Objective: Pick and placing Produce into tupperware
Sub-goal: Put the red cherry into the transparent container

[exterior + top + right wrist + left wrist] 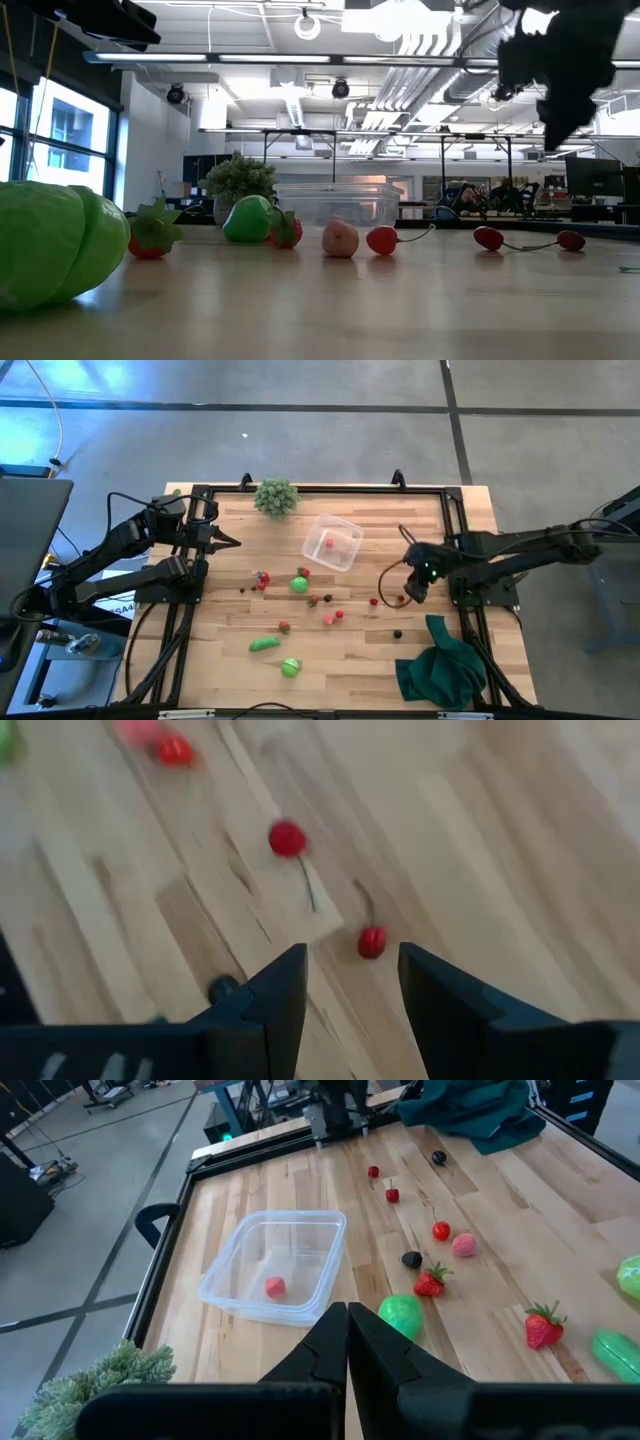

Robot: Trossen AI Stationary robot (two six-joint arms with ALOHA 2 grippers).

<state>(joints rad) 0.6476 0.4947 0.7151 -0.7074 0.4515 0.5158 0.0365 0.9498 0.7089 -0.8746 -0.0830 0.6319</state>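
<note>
Red cherry (371, 942) lies just ahead of our right gripper (350, 982), between its open fingers; left gripper (347, 1342) waits closed, far off.

A spiky pale-green ball (275, 497) sits at the table's far edge, a dark green cloth (441, 665) at its near right corner

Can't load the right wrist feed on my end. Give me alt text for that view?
The right pincer hangs open just above the wooden table, its two dark fingers framing a small red cherry with a curved stem. A second stemmed cherry lies farther on, and more red produce sits blurred at the far edge.
</note>
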